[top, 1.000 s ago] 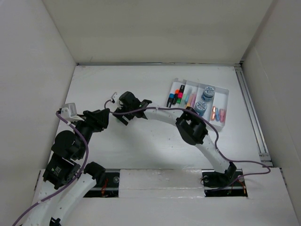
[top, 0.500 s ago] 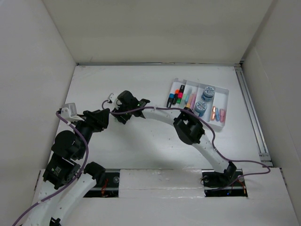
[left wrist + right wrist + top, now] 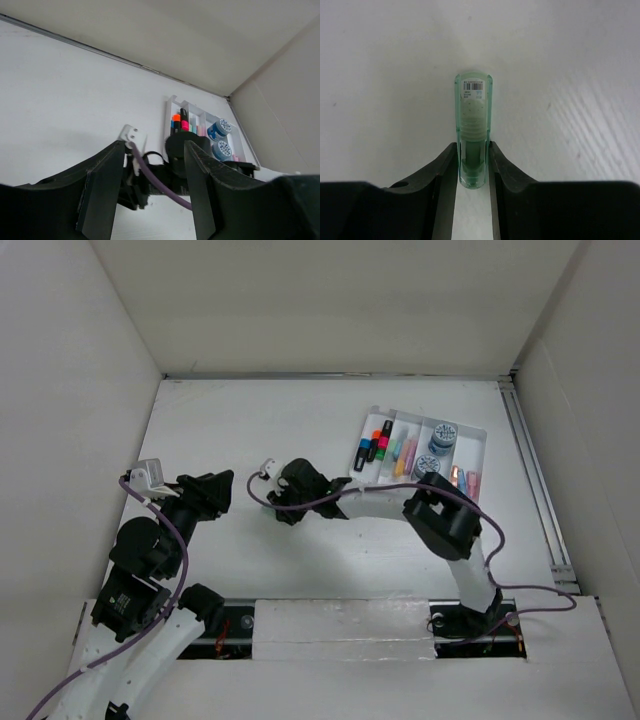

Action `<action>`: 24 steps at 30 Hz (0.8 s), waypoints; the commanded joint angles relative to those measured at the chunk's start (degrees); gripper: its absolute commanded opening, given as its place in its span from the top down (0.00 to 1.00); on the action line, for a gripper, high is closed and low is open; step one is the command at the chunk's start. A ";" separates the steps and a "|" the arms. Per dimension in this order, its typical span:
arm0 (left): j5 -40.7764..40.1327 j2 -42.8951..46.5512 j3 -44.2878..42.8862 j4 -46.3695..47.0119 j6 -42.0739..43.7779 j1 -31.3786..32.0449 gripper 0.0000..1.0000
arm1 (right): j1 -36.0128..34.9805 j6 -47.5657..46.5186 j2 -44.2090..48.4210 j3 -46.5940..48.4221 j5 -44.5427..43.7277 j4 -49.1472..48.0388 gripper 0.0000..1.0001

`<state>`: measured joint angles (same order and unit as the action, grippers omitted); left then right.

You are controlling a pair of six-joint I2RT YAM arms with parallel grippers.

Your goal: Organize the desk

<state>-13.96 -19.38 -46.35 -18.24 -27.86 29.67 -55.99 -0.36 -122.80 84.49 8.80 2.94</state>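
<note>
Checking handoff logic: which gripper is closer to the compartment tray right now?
Right. The right gripper, shut on a green tube, sits just left of the tray; the left gripper is farther left, beyond it.

The right arm (image 3: 440,525) is rising from its base at the near edge, folding at the elbow and stretching its forearm leftward across the middle. The right gripper (image 3: 472,150) is pointing downward, and its two black fingers (image 3: 445,165) are pressing from either side on the lower end of a green translucent tube (image 3: 473,112). The left arm (image 3: 150,550) is standing bent on the left side, its wrist leaning toward the right arm's wrist. The left gripper (image 3: 155,150) is pointing sideways with its fingers (image 3: 102,195) partly open, gripping nothing.
</note>
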 commanded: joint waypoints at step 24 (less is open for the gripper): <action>0.42 -0.05 0.47 2.68 0.79 0.12 0.53 | 62.90 40.27 65.87 -55.67 -11.28 -17.53 0.94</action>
<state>-13.91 -19.33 -46.35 -18.24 -27.86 29.67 2.57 38.26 -53.63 26.44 -12.05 -15.35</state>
